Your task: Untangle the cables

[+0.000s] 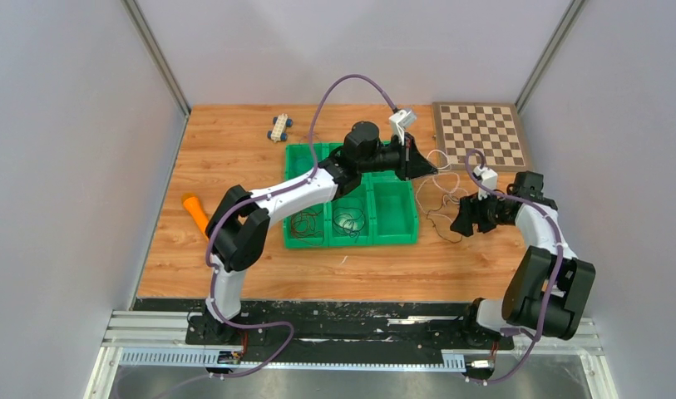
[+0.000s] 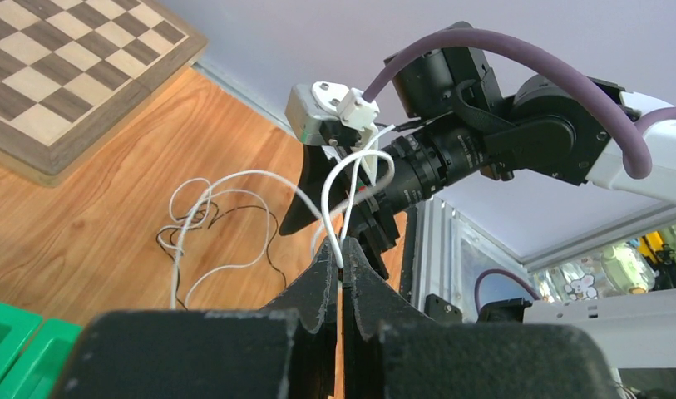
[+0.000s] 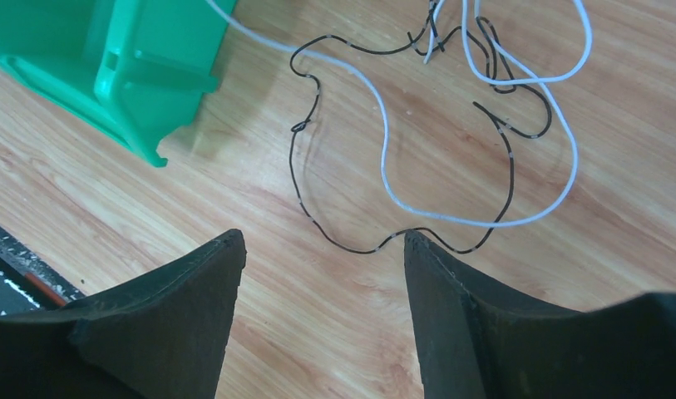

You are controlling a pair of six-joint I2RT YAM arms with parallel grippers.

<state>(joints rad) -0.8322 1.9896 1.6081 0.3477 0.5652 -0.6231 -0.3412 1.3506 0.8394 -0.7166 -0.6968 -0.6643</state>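
Beside the green bins point(image 1: 394, 241), the left end effector point(image 2: 341, 264) is clenching the white cable point(image 2: 234, 173) while the right end effector point(image 3: 322, 241) is hovering released over the black cable point(image 3: 292, 162).

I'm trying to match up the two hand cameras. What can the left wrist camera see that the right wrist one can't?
Only the left wrist view: the chessboard, and the left gripper shut on the white cable. Only the right wrist view: a dark strip past the table edge. Both: the white cable and black cable on the table, a green bin, the open right gripper.
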